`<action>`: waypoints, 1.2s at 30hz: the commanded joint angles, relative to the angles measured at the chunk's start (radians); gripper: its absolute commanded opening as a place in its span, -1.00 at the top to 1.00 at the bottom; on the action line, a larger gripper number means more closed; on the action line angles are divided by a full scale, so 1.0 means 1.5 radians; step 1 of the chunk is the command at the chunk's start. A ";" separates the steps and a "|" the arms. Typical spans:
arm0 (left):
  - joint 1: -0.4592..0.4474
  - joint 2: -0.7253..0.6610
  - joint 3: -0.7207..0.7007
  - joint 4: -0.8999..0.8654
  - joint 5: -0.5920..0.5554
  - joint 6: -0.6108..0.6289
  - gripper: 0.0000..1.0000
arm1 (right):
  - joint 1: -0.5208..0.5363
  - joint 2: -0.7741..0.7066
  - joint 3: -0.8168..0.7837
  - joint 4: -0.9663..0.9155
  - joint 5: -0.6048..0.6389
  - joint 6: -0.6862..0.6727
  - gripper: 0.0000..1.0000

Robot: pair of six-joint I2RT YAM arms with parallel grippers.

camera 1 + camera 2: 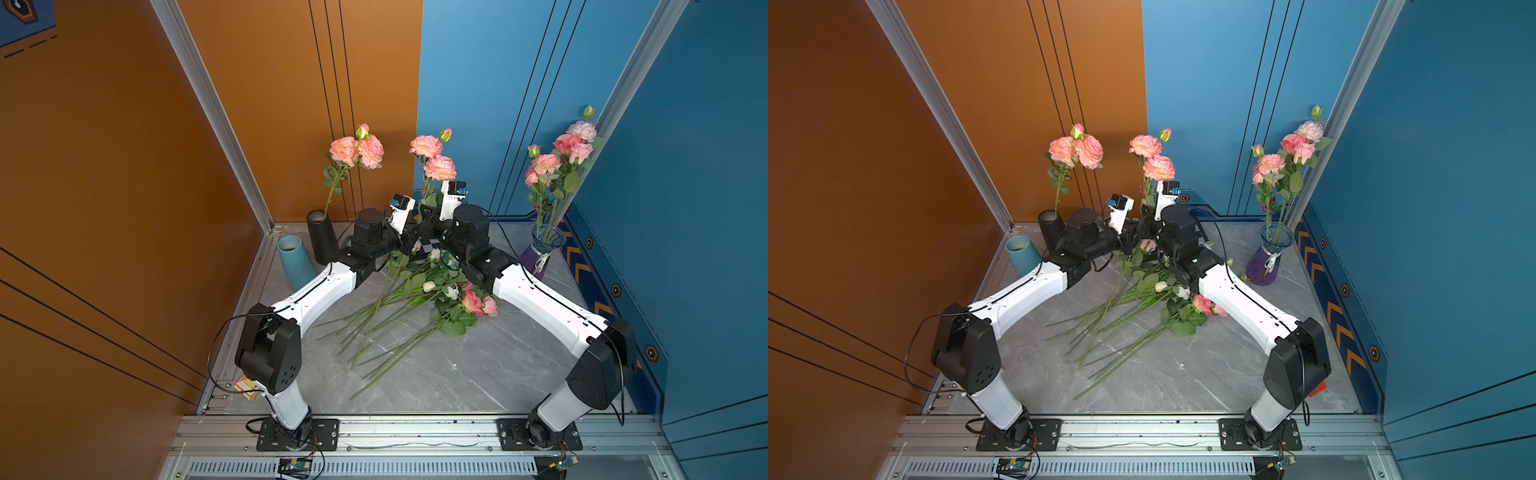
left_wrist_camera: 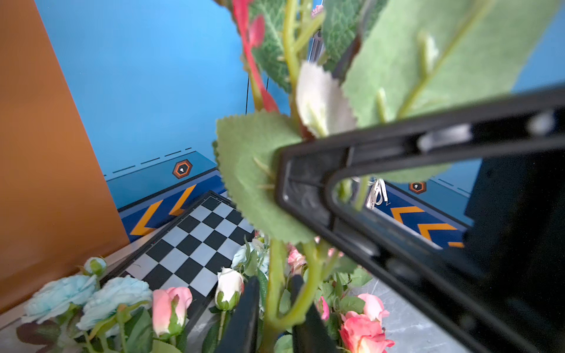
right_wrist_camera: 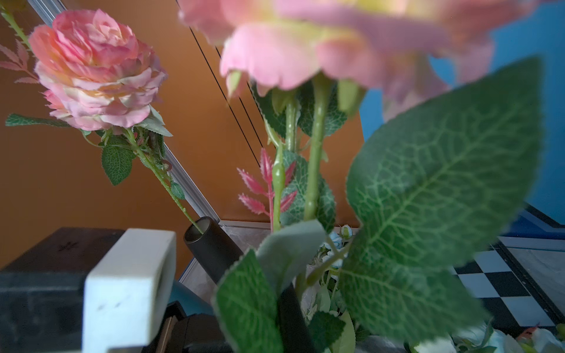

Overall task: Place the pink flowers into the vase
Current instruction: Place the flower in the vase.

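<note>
The left hand [image 2: 274,284] is closing its fingers around the stem of a pink spray [image 2: 276,262]. It seems to be closing lower down than the right hand [image 2: 305,178], which is clamped shut on the same stem and holds it upright. This looks like a handover, to regrip for insertion. More pink roses [image 1: 478,304] lie piled on the worktop [image 1: 436,374]; others stand in the black vase [image 1: 322,237] and glass vase [image 1: 547,245].
</note>
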 commanded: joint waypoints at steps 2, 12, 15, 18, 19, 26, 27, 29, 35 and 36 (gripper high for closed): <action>0.008 0.002 0.012 0.015 -0.025 -0.002 0.87 | -0.006 -0.046 -0.019 -0.015 -0.007 -0.004 0.75; 0.022 -0.008 0.032 0.030 -0.080 0.004 1.00 | -0.063 -0.156 -0.097 -0.072 -0.033 -0.008 -0.08; 0.019 -0.011 0.043 0.054 -0.082 -0.005 1.00 | -0.064 -0.172 -0.141 -0.077 -0.079 -0.015 -0.32; 0.008 -0.008 0.066 0.057 -0.080 -0.008 1.00 | -0.058 -0.181 -0.200 -0.042 -0.133 -0.007 -0.51; 0.004 -0.007 0.073 0.057 -0.080 -0.010 1.00 | -0.054 -0.183 -0.216 -0.025 -0.147 -0.001 -0.54; -0.025 -0.005 0.092 0.071 -0.085 -0.026 1.00 | -0.012 -0.157 -0.275 0.082 -0.186 0.012 -0.65; -0.029 -0.006 0.092 0.072 -0.088 -0.025 1.00 | -0.009 -0.151 -0.279 0.104 -0.193 0.017 -0.64; -0.036 -0.006 0.090 0.075 -0.093 -0.023 1.00 | 0.000 -0.139 -0.277 0.129 -0.196 0.024 -0.61; -0.045 -0.008 0.090 0.085 -0.097 -0.036 1.00 | 0.014 -0.096 -0.259 0.151 -0.156 0.015 -0.33; -0.045 -0.009 0.091 0.087 -0.097 -0.040 1.00 | 0.014 -0.092 -0.260 0.161 -0.146 0.016 -0.27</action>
